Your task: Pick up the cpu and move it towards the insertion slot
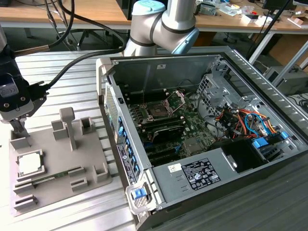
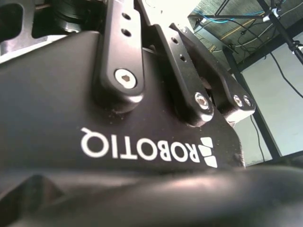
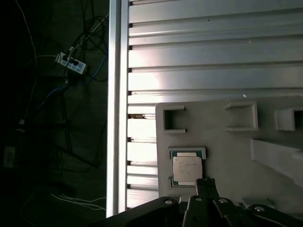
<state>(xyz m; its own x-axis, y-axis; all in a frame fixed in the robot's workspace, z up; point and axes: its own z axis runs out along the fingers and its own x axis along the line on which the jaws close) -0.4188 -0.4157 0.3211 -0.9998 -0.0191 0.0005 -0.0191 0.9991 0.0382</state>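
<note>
The cpu (image 1: 30, 163) is a thin square chip with a pale metal top. It lies flat in a recess of the grey fixture (image 1: 62, 183) at the exterior view's left. The first wrist view also has the cpu (image 3: 187, 168), just ahead of my gripper (image 3: 205, 185). My gripper (image 1: 18, 129) hangs above the fixture's far left corner, a little beyond the chip, shut and holding nothing. The insertion slot (image 1: 157, 110) is a dark square socket with its metal bracket raised, on the green board inside the open computer case (image 1: 207, 168).
The grey fixture carries raised posts (image 1: 67, 126) and a green memory stick (image 1: 45, 179) in a groove. It rests on a ribbed aluminium table (image 1: 62, 72). The case's metal wall (image 1: 113, 120) stands between fixture and socket. Cables (image 1: 243, 122) crowd the case's right. The gripper's black housing (image 2: 142, 142) is seen close up.
</note>
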